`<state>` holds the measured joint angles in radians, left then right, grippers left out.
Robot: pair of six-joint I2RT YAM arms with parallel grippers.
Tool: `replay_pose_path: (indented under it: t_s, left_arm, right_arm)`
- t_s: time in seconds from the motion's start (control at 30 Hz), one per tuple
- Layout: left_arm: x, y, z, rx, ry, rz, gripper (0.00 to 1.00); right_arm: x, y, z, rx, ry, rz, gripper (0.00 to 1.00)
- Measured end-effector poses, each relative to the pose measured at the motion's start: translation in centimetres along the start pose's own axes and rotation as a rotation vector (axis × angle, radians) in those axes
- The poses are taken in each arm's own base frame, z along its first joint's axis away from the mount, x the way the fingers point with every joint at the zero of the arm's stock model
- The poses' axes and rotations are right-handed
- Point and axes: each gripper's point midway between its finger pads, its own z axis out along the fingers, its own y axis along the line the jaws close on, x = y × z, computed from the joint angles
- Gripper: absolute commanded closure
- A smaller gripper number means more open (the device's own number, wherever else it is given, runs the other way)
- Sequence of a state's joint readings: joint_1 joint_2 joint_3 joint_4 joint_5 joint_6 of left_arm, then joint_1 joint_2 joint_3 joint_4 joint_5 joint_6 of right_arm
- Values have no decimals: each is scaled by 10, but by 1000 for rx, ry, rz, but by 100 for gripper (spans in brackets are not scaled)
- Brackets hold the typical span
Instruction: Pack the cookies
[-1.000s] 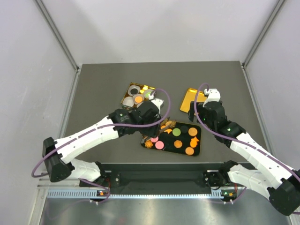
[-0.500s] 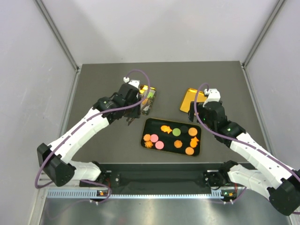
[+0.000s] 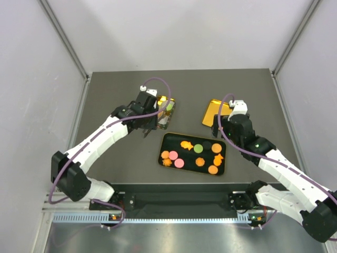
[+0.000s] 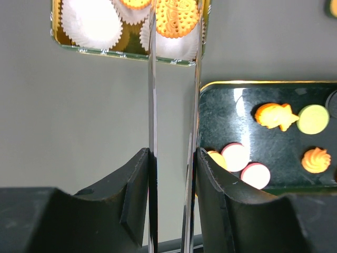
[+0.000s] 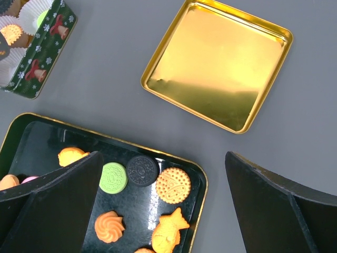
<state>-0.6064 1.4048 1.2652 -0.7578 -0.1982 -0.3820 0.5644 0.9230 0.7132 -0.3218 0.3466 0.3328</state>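
The cookies lie on a black tray (image 3: pixel 174 141): orange, pink and green pieces (image 3: pixel 179 163). My left gripper (image 3: pixel 149 122) (image 4: pixel 174 155) is shut on metal tongs (image 4: pixel 151 105). The tongs' tips flank a round orange cookie (image 4: pixel 176 18) over a white paper cup in the green tin (image 3: pixel 168 108) (image 4: pixel 126 52). My right gripper (image 3: pixel 221 130) (image 5: pixel 163 155) is open and empty above the tray's right end (image 5: pixel 47 142). Below it lie a green disc (image 5: pixel 113 177), a dark disc (image 5: pixel 142 169), a round orange cookie (image 5: pixel 173 185) and a fish shape (image 5: pixel 168 230).
A gold square lid (image 3: pixel 215 112) (image 5: pixel 218 74) lies open side up behind the tray's right end. The tin (image 5: pixel 39 58) holds several white paper cups, some with cookies in them. Grey walls close in the table on three sides.
My left arm has swung from over the tray's left end back to the tin, tongs pointing at it. The right arm has not moved.
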Motion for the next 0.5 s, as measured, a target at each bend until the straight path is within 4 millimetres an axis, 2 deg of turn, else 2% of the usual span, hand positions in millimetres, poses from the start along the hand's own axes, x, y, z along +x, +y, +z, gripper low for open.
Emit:
replay_pose_path:
  t_s: [0.23,0.5]
  left_arm:
    - [13,4,8,-10,37,7,60]
    - [18,5,11,-5,49,12,55]
  right_arm:
    - [0,0,0,-3,2,0,0]
    - [0,1,0,-4,2,0,0]
